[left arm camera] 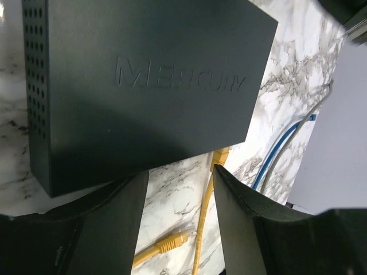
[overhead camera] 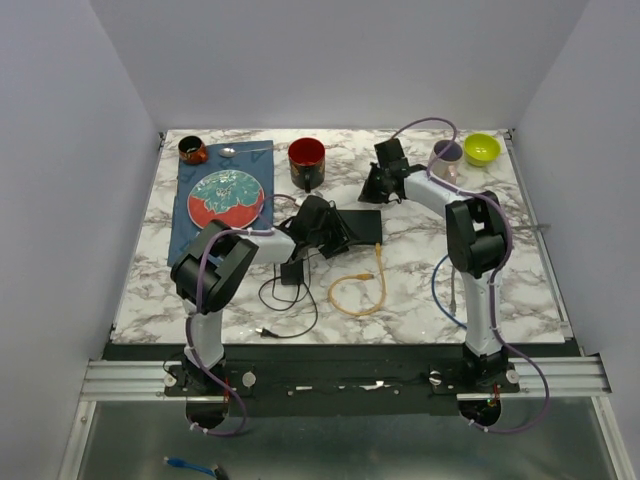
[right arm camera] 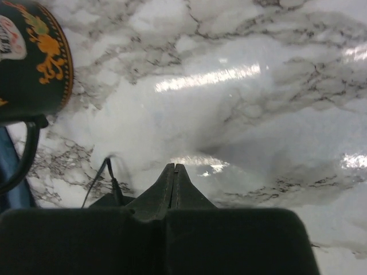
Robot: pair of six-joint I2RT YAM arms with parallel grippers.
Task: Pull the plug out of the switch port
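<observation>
The black switch (overhead camera: 360, 224) lies at mid table; in the left wrist view it is the box marked MERCURY (left arm camera: 143, 86). A yellow plug (left arm camera: 220, 154) sits in its port on the near edge, also seen from above (overhead camera: 378, 250). The yellow cable (overhead camera: 357, 296) loops on the marble, and its loose end (left arm camera: 169, 243) lies free. My left gripper (overhead camera: 338, 234) is open and empty at the switch's left end (left arm camera: 180, 197), the cable showing between its fingers. My right gripper (overhead camera: 369, 192) is shut and empty just behind the switch, over bare marble (right arm camera: 174, 169).
A red-lined dark mug (overhead camera: 306, 163) (right arm camera: 28, 57) stands behind the switch. A patterned plate (overhead camera: 225, 197) on a blue mat, a small cup (overhead camera: 193, 150), a purple mug (overhead camera: 446, 158) and a green bowl (overhead camera: 481, 149) stand at the back. A black adapter (overhead camera: 291, 272) and a blue cable (overhead camera: 441, 290) lie near.
</observation>
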